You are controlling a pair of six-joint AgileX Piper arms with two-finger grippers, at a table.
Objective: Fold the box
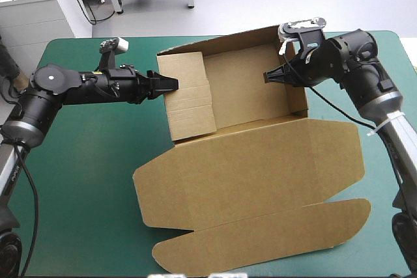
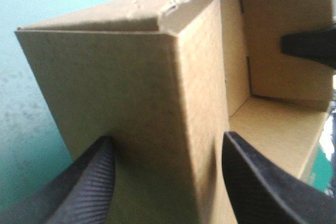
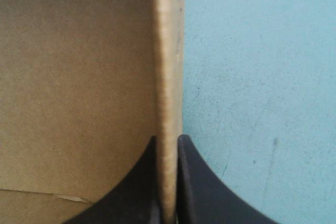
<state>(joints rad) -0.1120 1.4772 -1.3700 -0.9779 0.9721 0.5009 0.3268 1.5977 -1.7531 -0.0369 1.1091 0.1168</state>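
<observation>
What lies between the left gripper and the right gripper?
Only the box: its left wall, folded inward at the left gripper, then bare floor up to the right wall, which the right gripper pinches. The high view shows it.

box (image 1: pixel 247 89): laid on the table (image 1: pixel 85 161), with the tray part at the back and the lid spread flat in front.
left gripper (image 1: pixel 172 84): placed at the box's left wall, which is straddled by its parted fingers.
right gripper (image 1: pixel 267 76): placed at the box's right wall, which is pinched between its fingers.
</observation>
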